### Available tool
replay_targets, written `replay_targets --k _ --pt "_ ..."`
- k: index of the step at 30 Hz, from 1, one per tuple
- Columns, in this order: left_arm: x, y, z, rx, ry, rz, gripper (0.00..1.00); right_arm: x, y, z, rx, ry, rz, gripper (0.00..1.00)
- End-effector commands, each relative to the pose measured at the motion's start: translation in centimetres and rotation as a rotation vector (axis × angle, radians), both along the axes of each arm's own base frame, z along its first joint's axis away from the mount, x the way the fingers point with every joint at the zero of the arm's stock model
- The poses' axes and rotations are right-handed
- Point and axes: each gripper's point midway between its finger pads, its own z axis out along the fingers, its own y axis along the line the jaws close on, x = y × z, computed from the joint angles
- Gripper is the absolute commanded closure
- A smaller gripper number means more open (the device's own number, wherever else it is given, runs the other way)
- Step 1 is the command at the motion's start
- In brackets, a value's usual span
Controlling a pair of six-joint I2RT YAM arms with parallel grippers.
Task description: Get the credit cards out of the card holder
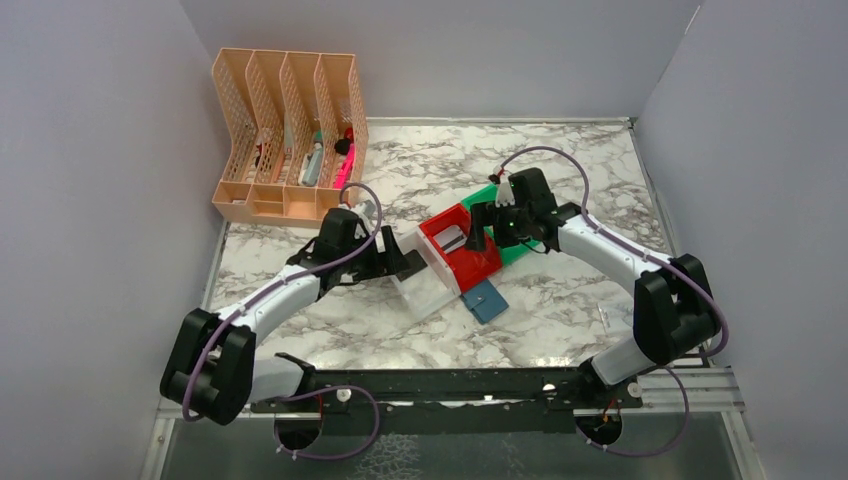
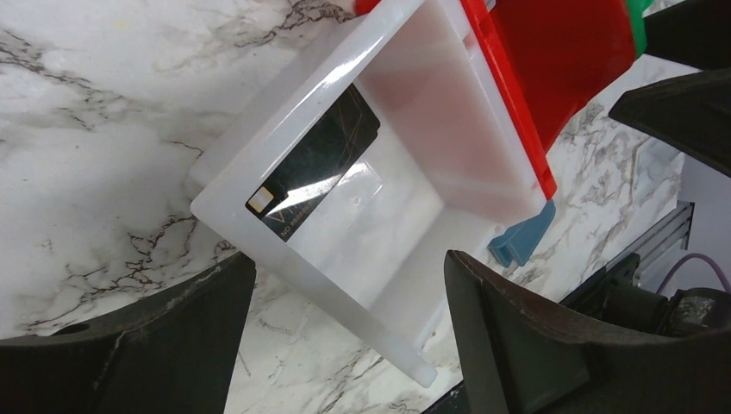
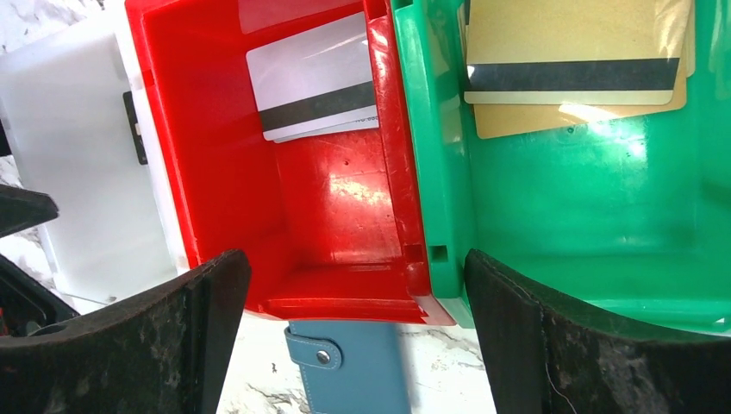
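hovering spread, left tool [image 2: 349,289] above white bin [image 2: 280,116], right tool [image 3: 355,297] above red bin [image 3: 220,164].

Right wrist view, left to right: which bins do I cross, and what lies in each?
A white bin → red bin holding a silver-grey card → green bin holding gold cards.

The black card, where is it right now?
In the left wrist view the black card lies inside the white bin, along the upper-left wall.
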Motion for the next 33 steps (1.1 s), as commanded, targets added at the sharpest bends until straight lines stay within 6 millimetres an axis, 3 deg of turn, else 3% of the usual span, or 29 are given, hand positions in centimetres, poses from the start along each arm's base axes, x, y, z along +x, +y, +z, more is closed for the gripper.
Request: replay_targets --k 1,7,8,11,18,27,33 --pt "1.4 -2.0 1.2 -0.057 -0.037 -0.020 0.17 0.0 1.3 0.3 0.068 0.011 0.032 0.00" --pt "4.9 -2.8 1.3 -0.032 -0.074 0.003 0.17 -0.2 2.0 -0.1 0.112 0.056 0.003 0.01" --pt "7.3 -3.8 2.4 -0.025 -0.117 -0.009 0.17 -0.1 2.3 0.0 0.134 0.067 -0.012 0.01" --pt "9.6 -4.5 2.9 0.002 -0.134 -0.023 0.17 0.3 2.5 0.0 0.144 0.074 -0.034 0.01" --pt "14.1 -5.0 2.0 0.100 -0.145 -0.025 0.17 2.1 1.8 -0.7 0.097 0.065 -0.129 0.01" --pt "14.8 -4.7 0.6 0.133 -0.118 -0.012 0.17 4.5 0.8 -0.6 0.025 0.047 -0.230 0.01" --pt "15.6 -2.9 2.0 0.193 -0.164 0.033 0.10 5.1 -2.4 0.7 -0.084 -0.023 -0.359 0.01"
